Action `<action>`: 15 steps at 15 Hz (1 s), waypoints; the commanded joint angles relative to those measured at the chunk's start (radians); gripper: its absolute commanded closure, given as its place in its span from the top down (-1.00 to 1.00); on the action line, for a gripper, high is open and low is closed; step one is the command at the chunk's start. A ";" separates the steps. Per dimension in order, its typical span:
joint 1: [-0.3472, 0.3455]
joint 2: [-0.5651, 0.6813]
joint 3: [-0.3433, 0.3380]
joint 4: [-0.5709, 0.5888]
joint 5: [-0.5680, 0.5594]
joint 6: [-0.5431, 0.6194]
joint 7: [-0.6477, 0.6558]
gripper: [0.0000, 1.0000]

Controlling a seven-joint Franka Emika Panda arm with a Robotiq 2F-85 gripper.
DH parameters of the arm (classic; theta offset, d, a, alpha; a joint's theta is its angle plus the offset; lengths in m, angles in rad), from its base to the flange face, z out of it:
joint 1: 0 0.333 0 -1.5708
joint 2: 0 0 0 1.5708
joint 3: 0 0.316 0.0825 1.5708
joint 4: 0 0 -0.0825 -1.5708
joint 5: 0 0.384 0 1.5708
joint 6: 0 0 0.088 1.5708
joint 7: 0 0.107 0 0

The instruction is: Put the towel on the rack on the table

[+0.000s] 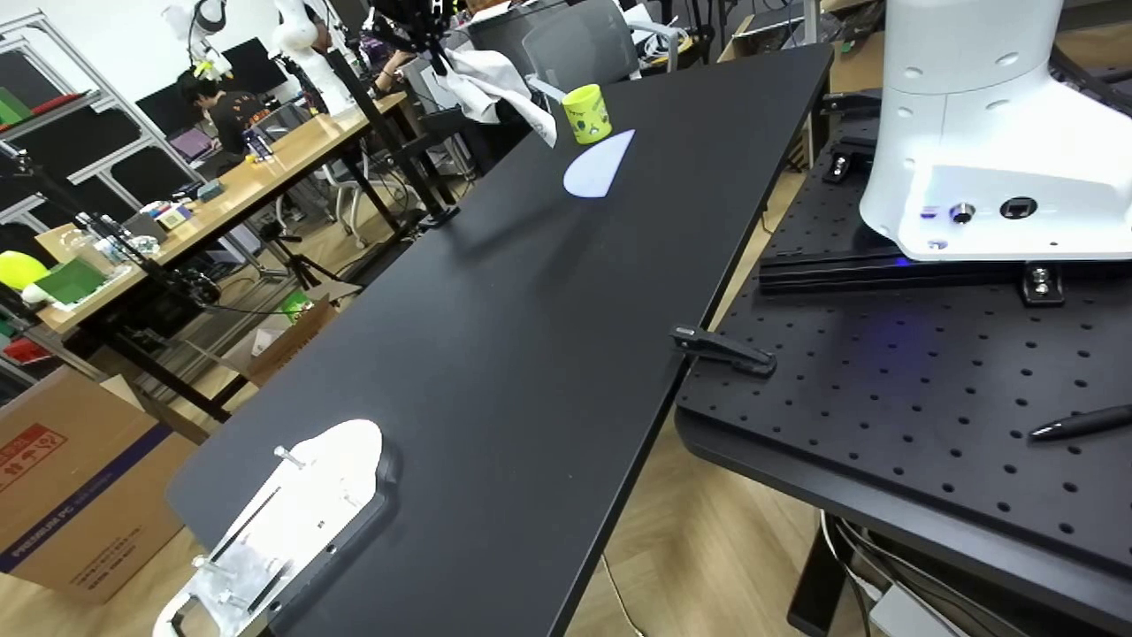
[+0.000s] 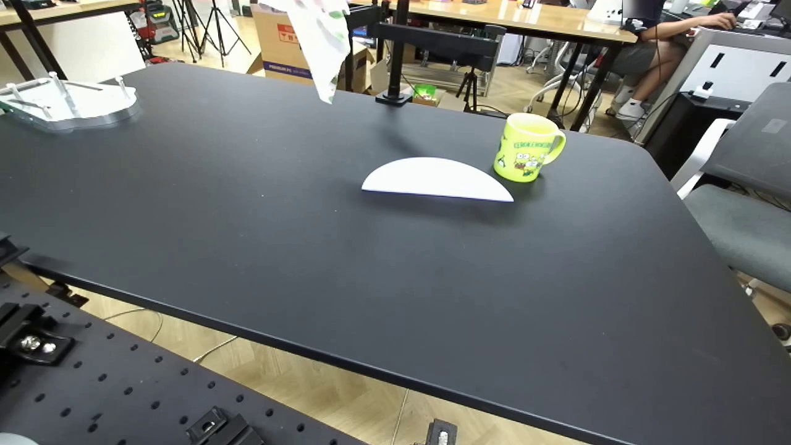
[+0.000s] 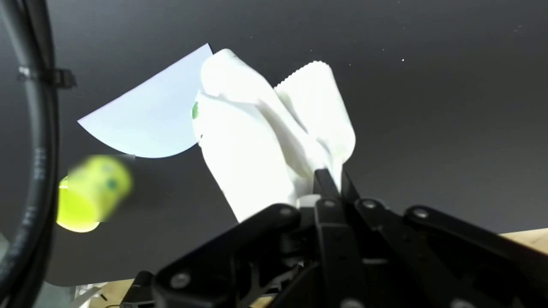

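The white towel (image 3: pixel 252 149) hangs from my gripper (image 3: pixel 338 182), which is shut on it. In an exterior view the towel (image 1: pixel 497 87) hangs down and to the side from the gripper (image 1: pixel 438 57), above the far part of the table. In an exterior view only the towel's lower part (image 2: pixel 318 46) shows, and the gripper is out of frame. The rack (image 1: pixel 305 500), a white board with short upright pegs, lies at the table's far end from the gripper. It also shows at the table's far left in an exterior view (image 2: pixel 68 105). It is not in the wrist view.
A yellow-green mug (image 2: pixel 525 148) stands on the black table (image 2: pixel 309 247) beside a white half-round piece (image 2: pixel 435 179). The wrist view shows both, the mug (image 3: pixel 79 209) and the half-round piece (image 3: pixel 150 115). A black post (image 2: pixel 395 62) rises at the table's far edge.
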 commanded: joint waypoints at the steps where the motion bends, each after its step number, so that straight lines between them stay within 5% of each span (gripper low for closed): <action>1: 0.022 0.010 0.001 0.040 0.008 -0.026 -0.024 -0.98; 15: -0.022 0.038 -0.070 0.018 0.082 0.007 -0.076 -0.98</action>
